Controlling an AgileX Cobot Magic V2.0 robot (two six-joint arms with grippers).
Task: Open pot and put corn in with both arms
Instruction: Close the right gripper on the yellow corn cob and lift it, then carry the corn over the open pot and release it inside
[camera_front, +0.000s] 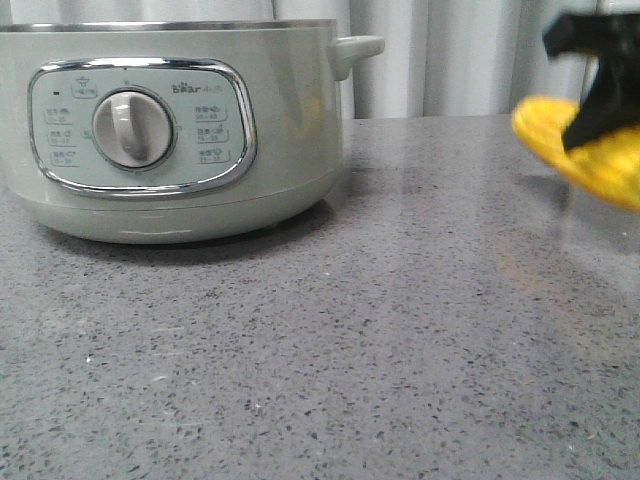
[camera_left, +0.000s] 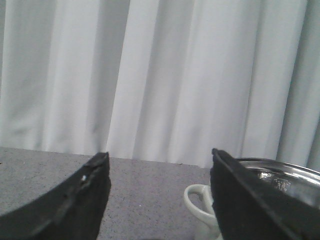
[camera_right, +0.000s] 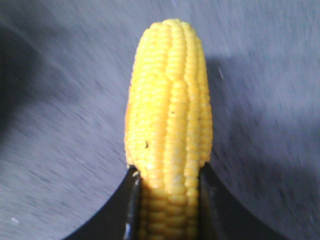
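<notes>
We are looking at the pot, a big round pale green cooker sitting on the grey speckled table at the left, its chrome-framed panel and round dial facing us, steel rim on top and a small side handle sticking out. The corn is showing bright yellow with neat rows of kernels and a tapered end. Our right gripper is clenching it between both fingers, holding it above the table at the far right, well apart from the pot. Our left gripper is hanging with its fingers spread wide, gripping nothing, near the pot's handle.
</notes>
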